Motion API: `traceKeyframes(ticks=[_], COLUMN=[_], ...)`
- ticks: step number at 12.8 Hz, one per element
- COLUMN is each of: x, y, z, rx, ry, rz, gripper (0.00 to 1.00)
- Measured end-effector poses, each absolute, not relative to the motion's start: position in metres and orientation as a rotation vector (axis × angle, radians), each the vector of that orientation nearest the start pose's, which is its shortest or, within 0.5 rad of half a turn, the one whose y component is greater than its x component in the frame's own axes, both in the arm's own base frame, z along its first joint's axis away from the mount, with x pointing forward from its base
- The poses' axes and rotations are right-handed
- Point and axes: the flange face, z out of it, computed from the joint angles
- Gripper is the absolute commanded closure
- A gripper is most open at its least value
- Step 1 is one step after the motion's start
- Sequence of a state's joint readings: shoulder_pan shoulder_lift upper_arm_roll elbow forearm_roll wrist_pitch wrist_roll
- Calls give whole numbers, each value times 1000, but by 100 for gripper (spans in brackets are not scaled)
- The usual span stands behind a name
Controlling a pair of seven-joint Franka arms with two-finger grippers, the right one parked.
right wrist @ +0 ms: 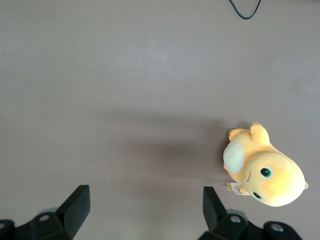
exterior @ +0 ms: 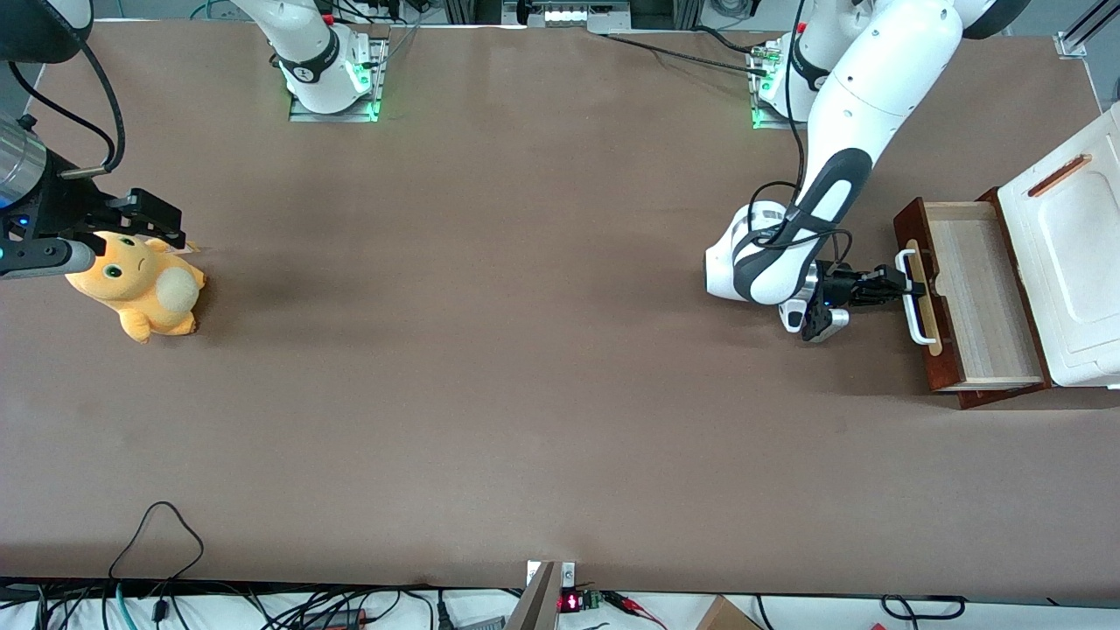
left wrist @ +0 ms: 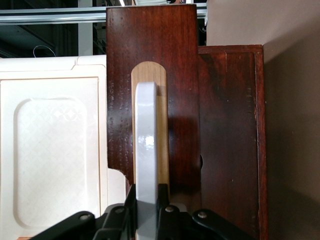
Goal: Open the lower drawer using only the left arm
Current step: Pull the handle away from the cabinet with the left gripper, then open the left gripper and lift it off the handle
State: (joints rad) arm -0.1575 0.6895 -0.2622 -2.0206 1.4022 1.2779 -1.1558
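1. You see the gripper (left wrist: 148, 212) closed on the white handle (left wrist: 146, 150).
2. The handle sits on a pale strip (left wrist: 162, 100) on the drawer (left wrist: 175, 65) front, which is dark red-brown.
3. The white panel (left wrist: 50, 150) lies beside the drawer front.
4. Beside the drawer front you see the dark cabinet (left wrist: 230, 140), then the brown table (left wrist: 292, 150).

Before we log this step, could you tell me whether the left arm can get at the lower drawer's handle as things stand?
Apparently yes: the left arm's gripper is already at the white handle of the pulled-out lower drawer, fingers around it, nothing between.
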Motion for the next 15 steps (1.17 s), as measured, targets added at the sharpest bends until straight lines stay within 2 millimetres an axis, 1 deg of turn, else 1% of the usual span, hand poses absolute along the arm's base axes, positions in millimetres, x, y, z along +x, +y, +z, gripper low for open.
traceKeyframes(ticks=[5,6,7,8,9,11,13,15], x=[509,509,511,515,522,543,566,584], y=[-95,-99,-106,-116,-125,-142,-151,-148], z=[145,146,150,158,172,211,261,314], rx=[-1549,-1567,-1607,-1657,-1715,-1879,-2090,-2279], ry=[68,58,44,26,8,-47,-151,-212], rz=[-63,-54,-50,-35,-1,74,113,143], gripper=[0,0,0,0,0,0,0,0])
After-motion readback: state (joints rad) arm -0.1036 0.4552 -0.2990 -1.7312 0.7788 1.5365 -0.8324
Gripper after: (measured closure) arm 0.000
